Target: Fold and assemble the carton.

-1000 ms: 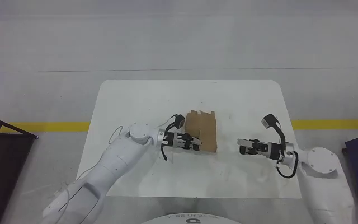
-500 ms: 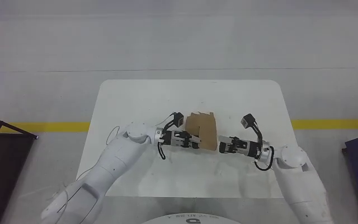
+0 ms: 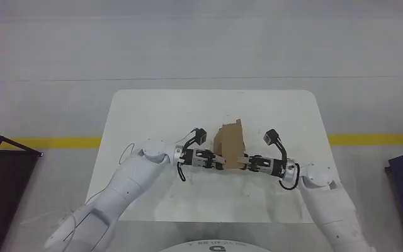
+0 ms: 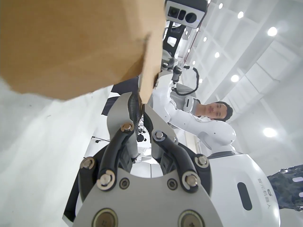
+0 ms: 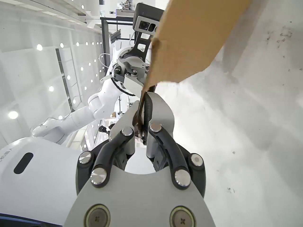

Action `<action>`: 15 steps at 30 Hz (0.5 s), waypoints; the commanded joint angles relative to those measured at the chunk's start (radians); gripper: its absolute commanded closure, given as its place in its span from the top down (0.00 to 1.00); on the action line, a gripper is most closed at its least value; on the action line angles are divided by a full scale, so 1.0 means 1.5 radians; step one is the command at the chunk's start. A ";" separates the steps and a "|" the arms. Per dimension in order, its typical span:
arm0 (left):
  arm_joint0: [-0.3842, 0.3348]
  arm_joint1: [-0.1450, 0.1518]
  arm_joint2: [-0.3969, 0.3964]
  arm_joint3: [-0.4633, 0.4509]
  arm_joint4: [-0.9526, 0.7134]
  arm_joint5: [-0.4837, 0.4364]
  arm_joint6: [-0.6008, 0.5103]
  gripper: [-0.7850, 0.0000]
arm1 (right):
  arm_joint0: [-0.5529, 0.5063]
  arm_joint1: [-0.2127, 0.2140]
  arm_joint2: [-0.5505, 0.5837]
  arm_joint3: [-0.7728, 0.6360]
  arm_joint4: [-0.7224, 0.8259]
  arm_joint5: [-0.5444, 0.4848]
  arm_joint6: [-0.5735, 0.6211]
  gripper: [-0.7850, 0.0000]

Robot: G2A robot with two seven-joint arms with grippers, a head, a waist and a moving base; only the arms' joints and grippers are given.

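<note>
A brown cardboard carton (image 3: pixel 230 143) stands partly folded near the middle of the white table (image 3: pixel 151 113). My left gripper (image 3: pixel 220 162) is at its near left edge, shut on a thin flap of the carton (image 4: pixel 146 76). My right gripper (image 3: pixel 243 164) is at the carton's near right edge, shut on another flap edge (image 5: pixel 151 72). In the left wrist view my left gripper (image 4: pixel 141 109) pinches the cardboard between its pads. In the right wrist view my right gripper (image 5: pixel 141 112) clamps the cardboard edge too. The carton's inside is hidden.
A yellow line (image 3: pixel 56 142) runs across the floor on both sides of the table. A dark object (image 3: pixel 12 170) stands on the floor at the far left. Bare tabletop lies behind the carton and to its left.
My right arm has moved left from the table's right side to the carton and shut on its edge. The carton has been squeezed narrower. My left gripper kept its hold.
</note>
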 commanded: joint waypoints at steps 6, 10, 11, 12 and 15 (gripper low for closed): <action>0.011 0.009 -0.018 -0.022 0.013 -0.007 0.010 0.49 | 0.011 0.003 -0.002 0.012 0.020 -0.069 0.022 0.00; 0.038 0.027 -0.063 -0.051 0.016 -0.021 0.022 1.00 | 0.014 0.008 0.015 0.006 0.019 -0.122 0.035 0.00; 0.048 0.033 -0.078 -0.062 0.020 -0.024 0.025 1.00 | 0.013 0.009 0.019 0.000 0.018 -0.140 0.041 0.00; 0.060 0.040 -0.097 -0.074 0.019 -0.027 0.032 1.00 | 0.010 0.011 0.025 -0.007 0.014 -0.157 0.046 0.00; 0.102 0.061 -0.157 -0.115 0.029 -0.038 0.059 1.00 | -0.002 0.018 0.046 -0.049 -0.008 -0.196 0.030 0.00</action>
